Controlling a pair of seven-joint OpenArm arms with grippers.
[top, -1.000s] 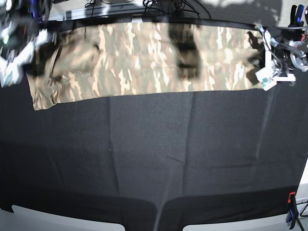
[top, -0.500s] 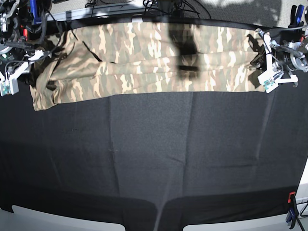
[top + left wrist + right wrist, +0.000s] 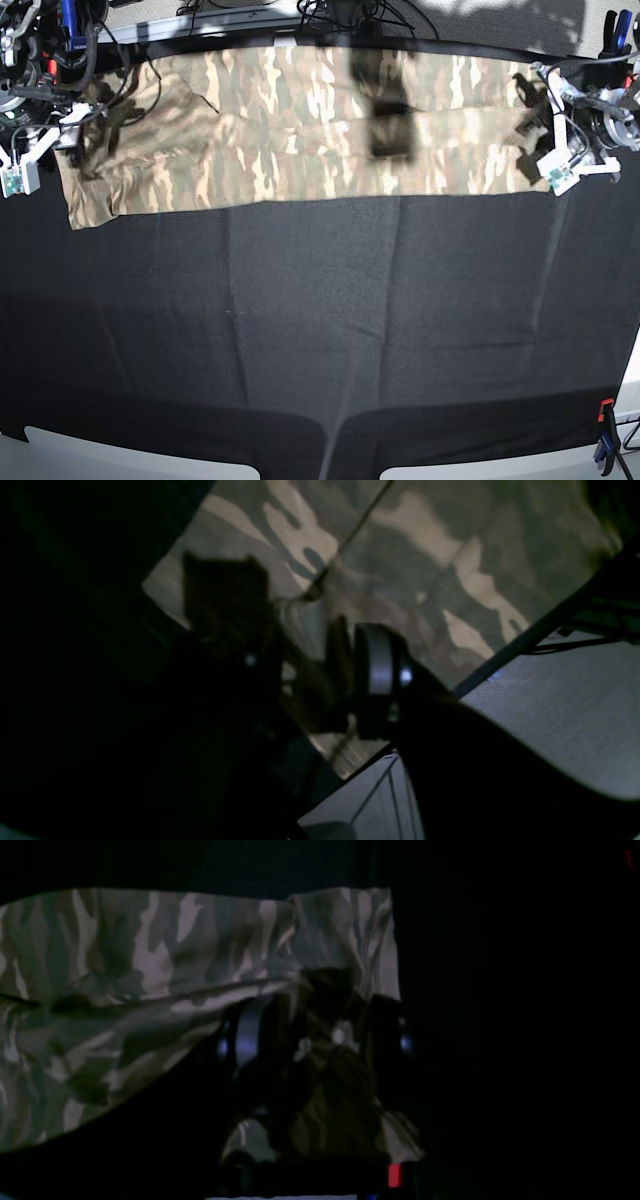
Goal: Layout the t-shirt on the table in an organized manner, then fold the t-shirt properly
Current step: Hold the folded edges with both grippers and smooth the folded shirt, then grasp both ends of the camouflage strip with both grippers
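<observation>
The camouflage t-shirt (image 3: 300,130) lies stretched in a long band along the far edge of the black table (image 3: 320,330). My left gripper (image 3: 537,135) is at the shirt's right end in the base view, and in the left wrist view (image 3: 310,645) it is opening to let go of the t-shirt (image 3: 425,555). My right gripper (image 3: 80,135) is at the shirt's left end. In the right wrist view (image 3: 320,1040) fabric of the t-shirt (image 3: 125,965) is bunched between its dark fingers.
A dark shadow patch (image 3: 385,115) falls across the shirt's middle. Cables (image 3: 340,15) run behind the table's far edge. A red and blue clamp (image 3: 605,440) holds the cloth at the front right corner. Grey floor (image 3: 560,720) shows beyond the edge.
The shirt's left end, blurred and bunched a second ago, now lies smoother and wider. The right arm has steadied there. The left arm has barely moved.
</observation>
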